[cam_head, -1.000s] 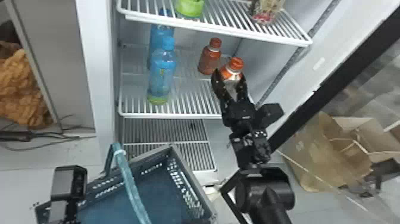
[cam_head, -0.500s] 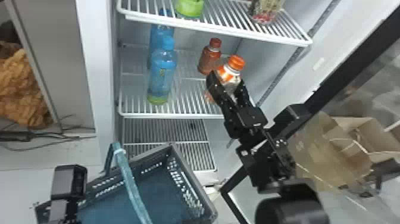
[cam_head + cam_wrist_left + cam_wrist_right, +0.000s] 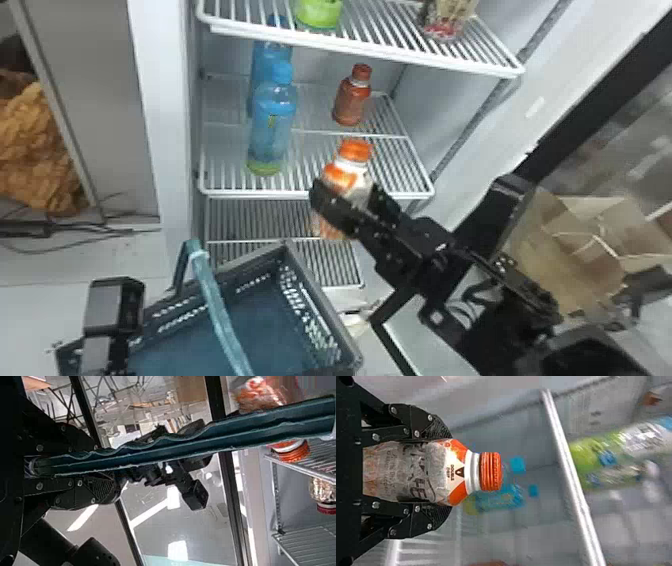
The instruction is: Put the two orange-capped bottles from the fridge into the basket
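The right gripper is closed on an orange-capped bottle, one finger on each side of its body, below the neck. The bottle is held cap up, and in the head view it overlaps the front rail of the middle shelf. The right arm comes in from the lower right corner, its gripper angled up and to the left.

The left gripper is at the lower left by the basket; in the left wrist view its fingers are closed around the teal handle.

The second orange-capped bottle stands upright farther back on the middle shelf, apart from the held one. To its left stand two blue bottles, one behind the other. The upper shelf bears a green bottle and a jar with a red base, above the second bottle's level.

The basket sits below, its handle rising across the opening. A cardboard box lies beyond the right arm.
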Controlling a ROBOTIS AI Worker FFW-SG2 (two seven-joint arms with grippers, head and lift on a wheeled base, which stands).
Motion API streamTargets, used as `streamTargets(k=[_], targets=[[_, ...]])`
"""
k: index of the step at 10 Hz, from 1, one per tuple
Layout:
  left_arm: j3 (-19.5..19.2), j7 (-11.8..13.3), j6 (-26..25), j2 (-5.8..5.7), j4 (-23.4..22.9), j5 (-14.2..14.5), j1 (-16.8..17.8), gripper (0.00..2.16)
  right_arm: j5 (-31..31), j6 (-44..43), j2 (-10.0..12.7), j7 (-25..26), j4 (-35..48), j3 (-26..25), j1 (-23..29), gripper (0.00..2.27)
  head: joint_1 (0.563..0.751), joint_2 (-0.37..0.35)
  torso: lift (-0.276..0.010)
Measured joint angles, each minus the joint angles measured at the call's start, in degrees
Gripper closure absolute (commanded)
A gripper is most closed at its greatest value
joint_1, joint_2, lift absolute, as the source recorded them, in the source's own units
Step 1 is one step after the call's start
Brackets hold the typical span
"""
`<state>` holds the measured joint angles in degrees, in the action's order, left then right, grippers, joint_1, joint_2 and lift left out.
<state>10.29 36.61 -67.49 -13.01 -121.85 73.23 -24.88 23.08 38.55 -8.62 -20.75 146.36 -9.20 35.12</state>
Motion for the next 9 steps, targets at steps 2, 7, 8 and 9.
streamTargets(k=[2, 7, 8, 9], targets=[[0.00, 0.04, 0.00, 0.00, 0.00, -0.09, -0.02, 1.17, 1.33, 11.70, -0.02, -0.70, 5.80, -0.38, 1.90, 0.73, 0.695, -0.350, -0.235], [0.05, 0.04, -0.10, 0.00, 0.23, -0.22, 0.11, 1.17, 2.81, 38.24, -2.12, -0.87, 15.92, 1.37, 0.70, 0.73, 0.695, -0.350, -0.235], [0.16, 0.04, -0.10, 0.00, 0.28, -0.23, 0.22, 1.17, 2.75, 40.78, -2.46, -0.87, 15.92, 1.62, -0.03, 0.73, 0.695, -0.350, -0.235], [0.23, 0.04, -0.10, 0.00, 0.36, -0.23, 0.27, 1.17, 2.61, 41.63, -2.59, -0.87, 14.94, 1.92, -0.69, 0.73, 0.695, -0.350, -0.235]])
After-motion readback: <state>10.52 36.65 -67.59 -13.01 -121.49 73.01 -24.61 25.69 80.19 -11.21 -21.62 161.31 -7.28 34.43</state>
